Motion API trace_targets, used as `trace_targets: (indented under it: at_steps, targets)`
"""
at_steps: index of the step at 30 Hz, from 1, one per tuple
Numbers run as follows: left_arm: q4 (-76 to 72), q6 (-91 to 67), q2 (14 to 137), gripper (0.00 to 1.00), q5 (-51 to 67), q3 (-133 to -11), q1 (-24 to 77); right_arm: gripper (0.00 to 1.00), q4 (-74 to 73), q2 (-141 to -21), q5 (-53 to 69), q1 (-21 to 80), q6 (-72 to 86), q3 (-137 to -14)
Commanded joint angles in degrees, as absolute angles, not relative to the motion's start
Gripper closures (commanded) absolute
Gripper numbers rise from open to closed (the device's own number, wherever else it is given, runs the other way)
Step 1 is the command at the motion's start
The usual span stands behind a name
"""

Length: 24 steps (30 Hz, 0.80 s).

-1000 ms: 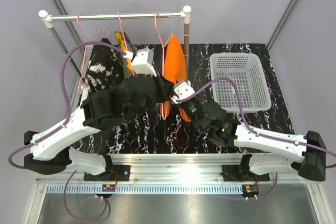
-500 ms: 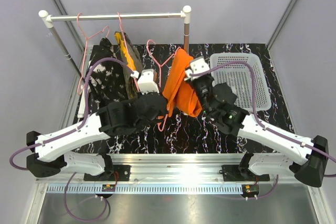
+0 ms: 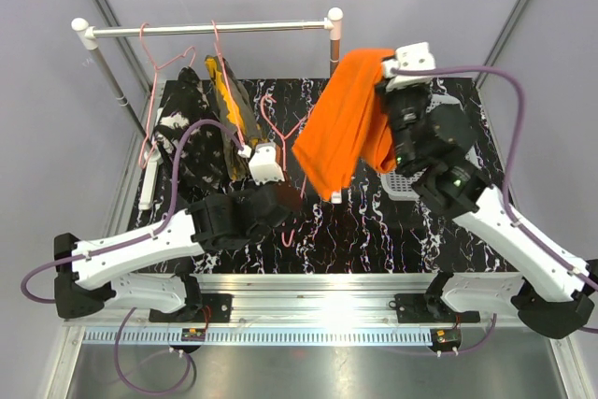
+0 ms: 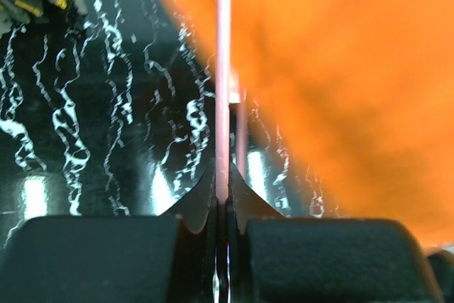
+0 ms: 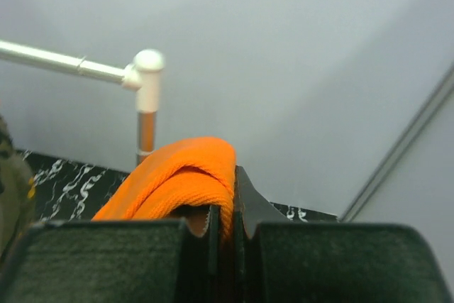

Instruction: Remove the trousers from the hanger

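1. Trousers: the orange trousers (image 3: pixel 346 123) hang in a long fold from my right end effector (image 3: pixel 383 77), just in front of the right-hand end of the rail (image 3: pixel 206 30), and drape down toward the table (image 3: pixel 374 231).
2. My right end effector is pinched narrow on the top fold of that cloth. Its wrist camera shows the orange bunched over and between the two jaws, with the rail's white end cap (image 5: pixel 147 62) up behind.
3. My left end effector (image 3: pixel 283 201) sits nearer to me than the rail, in front of its middle. It is closed tight on the thin wire of a pink hanger (image 3: pixel 280 123).
4. From the left wrist, that wire (image 4: pixel 223 69) runs straight up out of the shut jaws. The orange cloth fills the view to its right, and the black marbled table lies behind it.
5. This pink hanger is off the rail, with its hook free in front of the rail's middle and the whole frame tilted. It lies just beside the orange cloth, but I cannot tell whether the two touch.
6. The camouflage trousers (image 3: pixel 229 91) and the black speckled trousers (image 3: pixel 187 128) each hang on a pink hanger hooked over the left half of the rail. The camouflage pair is nearer the middle and the black pair nearer the left end.
7. A white basket (image 3: pixel 399 182) stands to the right of the rail's right end, mostly hidden under my right arm.
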<state>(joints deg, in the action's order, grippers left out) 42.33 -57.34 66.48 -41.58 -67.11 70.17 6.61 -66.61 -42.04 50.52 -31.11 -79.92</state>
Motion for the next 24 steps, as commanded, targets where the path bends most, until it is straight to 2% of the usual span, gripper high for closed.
trace_targets:
  at_steps: [1, 6, 10, 15, 18, 21, 24]
  targets:
    - [39.73, -58.89, 66.71, 1.0, -41.84, -66.18, 70.05, 1.0, 10.12, -64.25, -47.28, 48.25, -31.99, -89.81]
    - [40.08, -58.8, 66.45, 1.0, -41.84, -65.66, 70.05, 1.0, 10.1, -63.81, -54.22, 46.85, -39.87, -91.67]
    - [40.43, -58.19, 64.87, 1.0, -42.27, -64.95, 70.05, 1.0, 14.67, -63.02, -57.56, 43.25, -47.71, -87.03]
    - [41.66, -56.69, 62.76, 1.0, -42.8, -64.95, 70.05, 1.0, 21.61, -63.19, -60.47, 30.52, -56.94, -76.13]
    - [41.84, -55.2, 61.09, 1.0, -43.07, -64.25, 70.05, 1.0, 23.2, -64.41, -62.83, 24.45, -55.21, -67.7]
    - [42.1, -54.15, 59.86, 1.0, -42.98, -63.9, 70.05, 1.0, 21.89, -66.0, -64.25, 20.93, -51.6, -64.09]
    - [42.8, -53.62, 58.98, 1.0, -43.15, -63.55, 70.05, 1.0, 26.88, -68.72, -65.04, 19.69, -51.24, -61.71]
